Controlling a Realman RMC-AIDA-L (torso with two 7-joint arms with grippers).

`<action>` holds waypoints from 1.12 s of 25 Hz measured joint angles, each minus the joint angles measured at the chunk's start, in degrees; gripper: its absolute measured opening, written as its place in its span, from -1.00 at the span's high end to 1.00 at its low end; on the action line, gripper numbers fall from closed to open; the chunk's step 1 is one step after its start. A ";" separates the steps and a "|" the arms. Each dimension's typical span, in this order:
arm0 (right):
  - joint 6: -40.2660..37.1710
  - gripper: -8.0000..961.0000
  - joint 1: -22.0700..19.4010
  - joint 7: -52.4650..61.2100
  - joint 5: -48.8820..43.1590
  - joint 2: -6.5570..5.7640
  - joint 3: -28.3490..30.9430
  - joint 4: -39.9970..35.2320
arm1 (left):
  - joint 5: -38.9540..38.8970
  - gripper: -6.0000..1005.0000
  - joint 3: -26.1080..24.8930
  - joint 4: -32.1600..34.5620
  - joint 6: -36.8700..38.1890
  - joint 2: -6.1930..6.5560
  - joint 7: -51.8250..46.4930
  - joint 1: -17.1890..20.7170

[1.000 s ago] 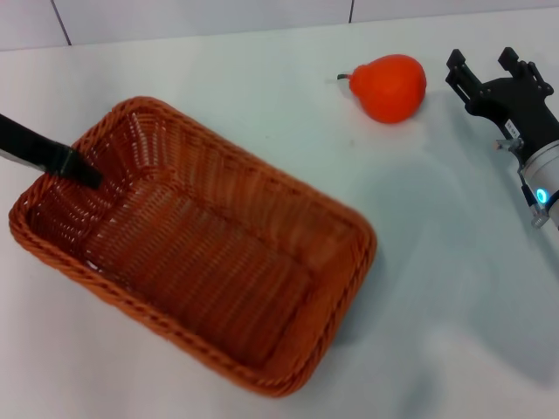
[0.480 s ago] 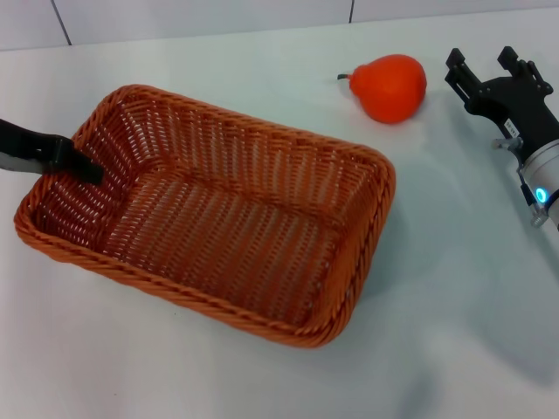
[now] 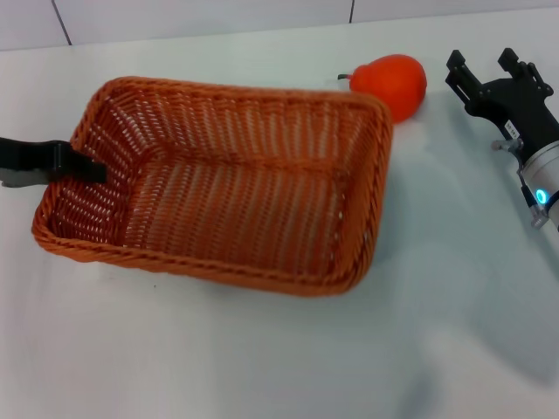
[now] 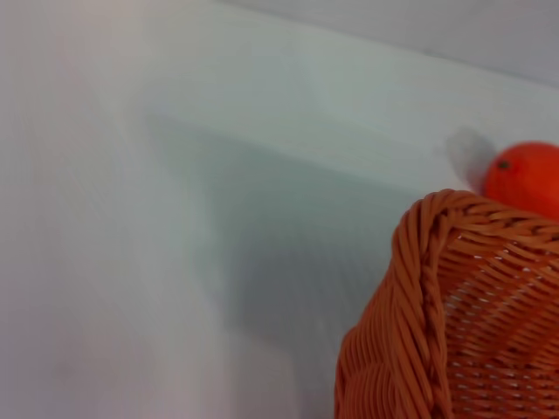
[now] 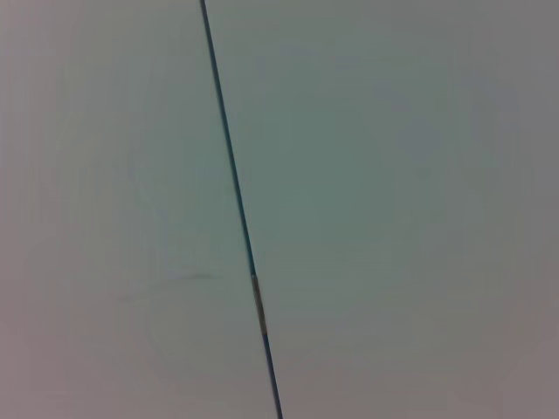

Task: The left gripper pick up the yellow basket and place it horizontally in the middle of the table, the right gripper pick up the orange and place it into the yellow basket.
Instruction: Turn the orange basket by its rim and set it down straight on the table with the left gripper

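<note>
Yellow basket [image 3: 236, 183] rim hides orange [image 3: 391, 80] lower part.

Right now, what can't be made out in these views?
- Head view: the yellow basket hides the lower part of the orange.
- Head view: the left gripper grips the basket's wall; its arm is cut by the edge.
- Right wrist view: the right gripper never appears.

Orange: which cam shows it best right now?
Head view. The orange shows most of its body and its stem end beyond the basket's far right corner, which hides its lower edge. The left wrist view catches only a cropped sliver of it past the basket rim. The right wrist view doesn't show it.
</note>
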 joint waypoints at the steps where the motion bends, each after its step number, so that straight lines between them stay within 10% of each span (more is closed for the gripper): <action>1: 0.18 -0.76 0.00 0.00 0.00 0.00 0.07 -0.02 | -0.30 0.72 0.03 0.77 -0.34 -0.39 -0.23 0.57; 13: 1.33 -0.76 -0.08 0.00 0.00 -0.09 0.34 0.22 | -0.21 0.72 0.44 7.48 -2.44 -3.89 -2.29 4.12; 28: 1.45 -0.76 -0.09 0.00 0.07 0.00 0.43 0.05 | -1.37 0.72 2.06 5.76 -6.99 -4.82 -4.35 6.67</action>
